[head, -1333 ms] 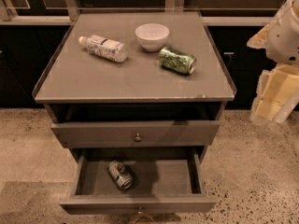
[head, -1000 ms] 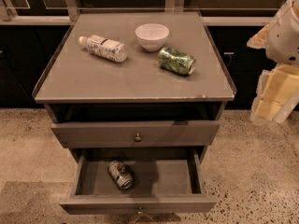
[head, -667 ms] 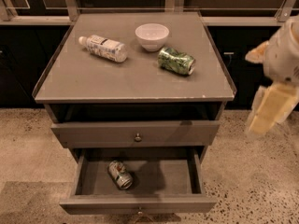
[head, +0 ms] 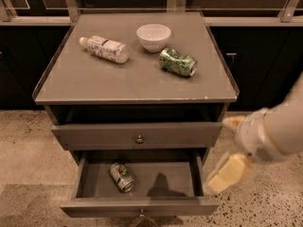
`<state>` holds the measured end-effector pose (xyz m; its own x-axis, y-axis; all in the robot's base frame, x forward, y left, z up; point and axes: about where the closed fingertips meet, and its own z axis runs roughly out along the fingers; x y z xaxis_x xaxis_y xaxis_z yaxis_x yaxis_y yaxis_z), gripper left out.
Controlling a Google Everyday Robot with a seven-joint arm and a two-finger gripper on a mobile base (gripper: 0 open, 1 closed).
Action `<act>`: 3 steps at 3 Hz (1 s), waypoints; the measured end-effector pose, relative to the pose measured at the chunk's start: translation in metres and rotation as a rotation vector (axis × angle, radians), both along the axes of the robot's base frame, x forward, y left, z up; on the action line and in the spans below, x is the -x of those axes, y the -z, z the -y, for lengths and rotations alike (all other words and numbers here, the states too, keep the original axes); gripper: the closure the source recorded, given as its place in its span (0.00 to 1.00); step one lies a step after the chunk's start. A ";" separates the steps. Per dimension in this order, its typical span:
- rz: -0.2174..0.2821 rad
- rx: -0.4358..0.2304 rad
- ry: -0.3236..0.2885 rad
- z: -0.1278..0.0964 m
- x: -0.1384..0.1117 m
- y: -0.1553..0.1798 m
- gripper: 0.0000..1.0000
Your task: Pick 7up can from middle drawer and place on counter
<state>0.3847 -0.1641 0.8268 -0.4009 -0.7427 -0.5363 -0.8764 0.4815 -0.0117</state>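
We are finding the 7up can (head: 121, 177), a small pale silver-green drinks can with darker green marks and a silver end, lying on its side in the tray of the middle drawer (head: 142, 206), left of centre and angled, with its silver end facing the front right. That wide, shallow grey drawer is standing pulled out well past the cabinet face. This is leaving the can uncovered from above, which we are judging to be why a reach down into the tray is possible at all. The grey drawer front with the round metal knob (head: 138, 139) just above is sitting nearly flush and is overhanging only the rear of the tray. Higher up, the flat square grey counter (head: 123, 82) is carrying three things across its far half: a clear plastic bottle with a white label (head: 105, 48) lying on its side at the left, a white round bowl (head: 153, 36) upright at the back centre, and a dented dark green patterned can (head: 177, 62) on its side at the right. The near half of that top is showing bare grey, so we are judging it the natural landing place. The cream-coloured gripper (head: 229, 174) is hanging off the cabinet's right side, beside the open drawer's right wall and well apart from the can, touching nothing we can make out; it is fully parted. We are judging the pick as not yet begun, since the arm is needing to swing left over the tray before descending.
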 end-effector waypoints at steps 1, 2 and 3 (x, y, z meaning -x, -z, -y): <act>-0.023 -0.028 0.037 -0.006 0.006 0.035 0.00; -0.035 -0.080 0.081 0.002 0.011 0.053 0.00; -0.124 -0.204 0.158 -0.014 0.013 0.120 0.00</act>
